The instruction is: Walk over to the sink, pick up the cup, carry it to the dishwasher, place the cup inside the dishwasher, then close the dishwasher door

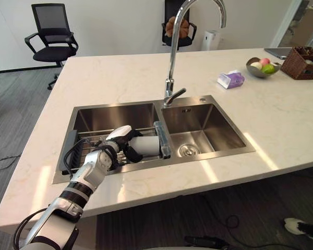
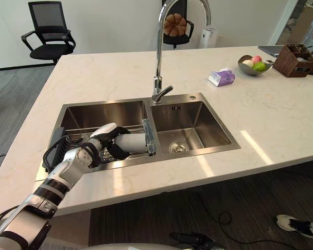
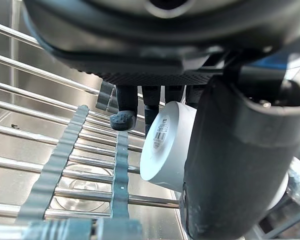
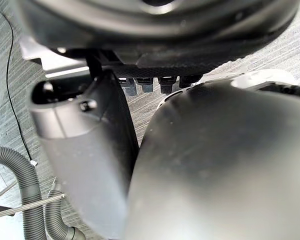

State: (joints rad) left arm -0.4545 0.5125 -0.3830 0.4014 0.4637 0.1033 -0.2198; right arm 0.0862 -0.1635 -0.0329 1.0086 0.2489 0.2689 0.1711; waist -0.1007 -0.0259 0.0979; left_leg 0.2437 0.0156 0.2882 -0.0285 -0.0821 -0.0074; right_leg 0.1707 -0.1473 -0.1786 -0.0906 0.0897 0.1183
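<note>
A white cup (image 1: 148,146) lies on its side on a wire rack (image 1: 94,143) across the left basin of the steel sink (image 1: 198,101). My left hand (image 1: 126,143) reaches into that basin from the near side. Its fingers (image 3: 124,117) curl round the far side of the cup (image 3: 165,145) and its thumb (image 3: 230,165) presses the near side. The cup's base with a barcode label faces the wrist camera. The cup still rests on the rack. My right hand (image 4: 85,150) hangs low over the grey floor, fingers relaxed and holding nothing.
A tall curved faucet (image 1: 172,62) rises behind the divider between the basins. The rack's grey-blue plastic end piece sits beside that divider. On the counter's right stand a purple tissue pack (image 1: 230,79), a fruit bowl (image 1: 262,67) and a wicker basket (image 1: 303,62). Office chairs (image 1: 51,31) stand beyond.
</note>
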